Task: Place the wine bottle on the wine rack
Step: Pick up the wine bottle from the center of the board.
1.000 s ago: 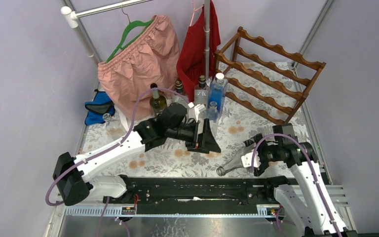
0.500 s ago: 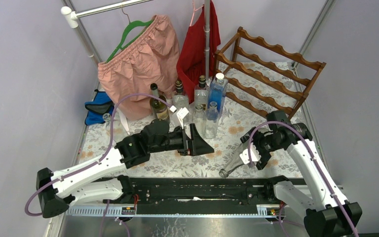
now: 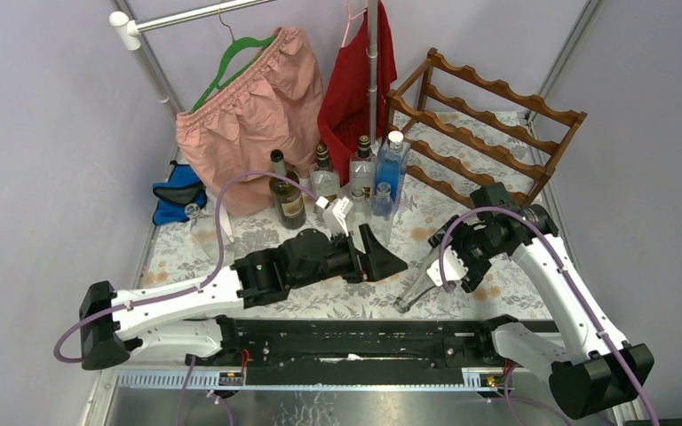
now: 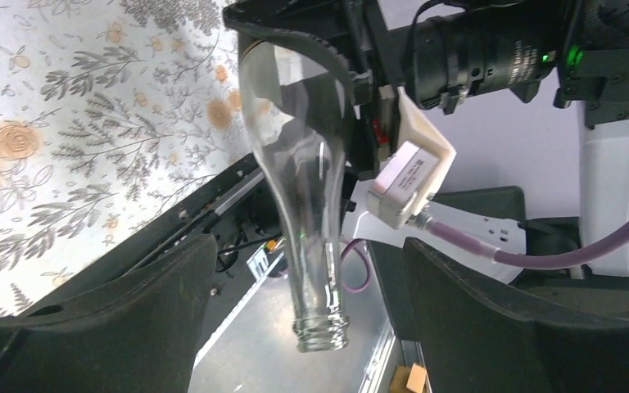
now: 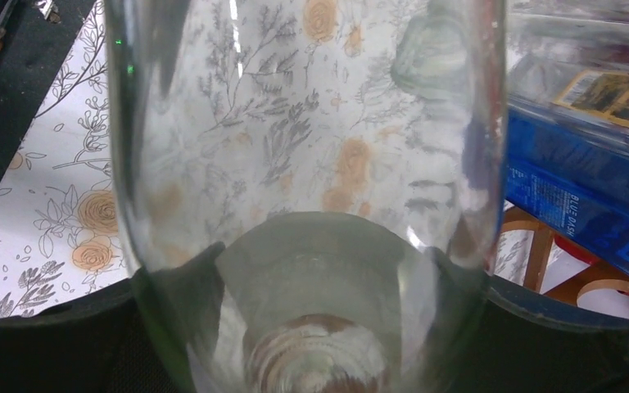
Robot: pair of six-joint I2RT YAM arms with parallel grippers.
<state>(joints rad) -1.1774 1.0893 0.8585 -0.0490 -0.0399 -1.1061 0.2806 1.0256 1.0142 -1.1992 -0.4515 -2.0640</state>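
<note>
The wine bottle point(image 3: 419, 286) is clear glass and hangs above the floral cloth, tilted with its neck down toward the near edge. My right gripper point(image 3: 455, 259) is shut on its wide body, and in the right wrist view the wine bottle point(image 5: 303, 164) fills the space between the jaws of the right gripper point(image 5: 311, 336). My left gripper point(image 3: 389, 256) stands open just left of the bottle. In the left wrist view the bottle point(image 4: 303, 196) shows between the spread fingers of the left gripper point(image 4: 311, 327), untouched. The wine rack point(image 3: 488, 133) stands at the back right.
Several upright bottles stand at the back middle: a dark one point(image 3: 289, 201), clear ones point(image 3: 324, 182) and a blue one point(image 3: 392, 169). A pink skirt point(image 3: 249, 115) and red garment point(image 3: 355, 80) hang from a rail. A blue object point(image 3: 178, 191) lies at the left wall.
My right arm has raised the bottle and carried it back, tipping its neck lower. My left arm has shifted only slightly, keeping its open gripper close to the bottle.
</note>
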